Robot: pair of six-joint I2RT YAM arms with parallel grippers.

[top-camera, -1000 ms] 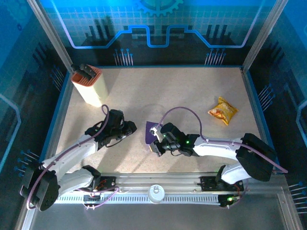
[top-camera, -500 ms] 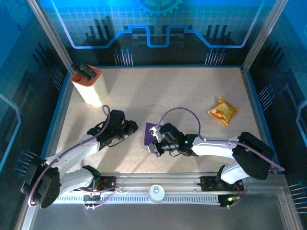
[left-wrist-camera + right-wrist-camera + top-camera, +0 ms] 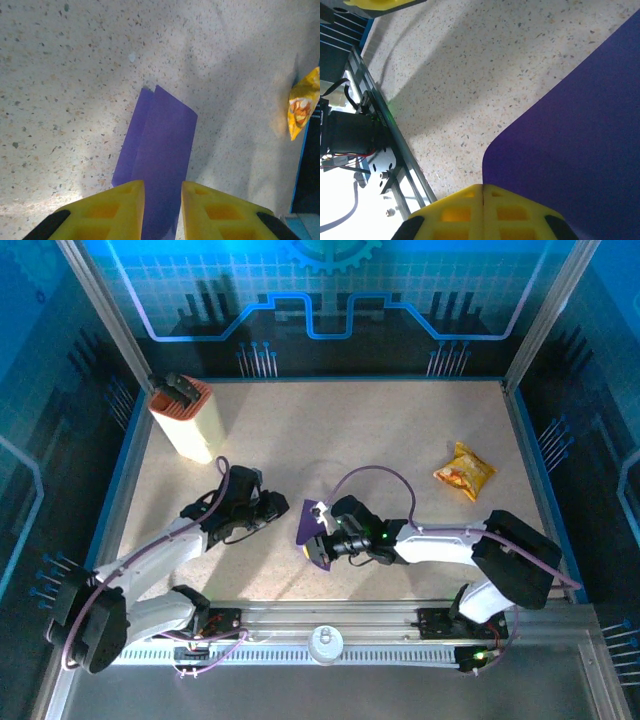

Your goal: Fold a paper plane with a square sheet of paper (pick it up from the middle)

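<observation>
Since the earlier frame, the right gripper [image 3: 322,540] has drawn the folded purple sheet of paper [image 3: 308,518] slightly nearer, mid-table. Its fingers are pressed together, apparently pinching the sheet's near edge to anchor it. The left gripper [image 3: 163,187] has its fingers narrowly apart, above the table just short of the left edge.

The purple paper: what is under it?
Speckled table surrounds the purple paper, and a lower purple layer peeks out along one edge. The paper covers whatever lies directly beneath.
</observation>
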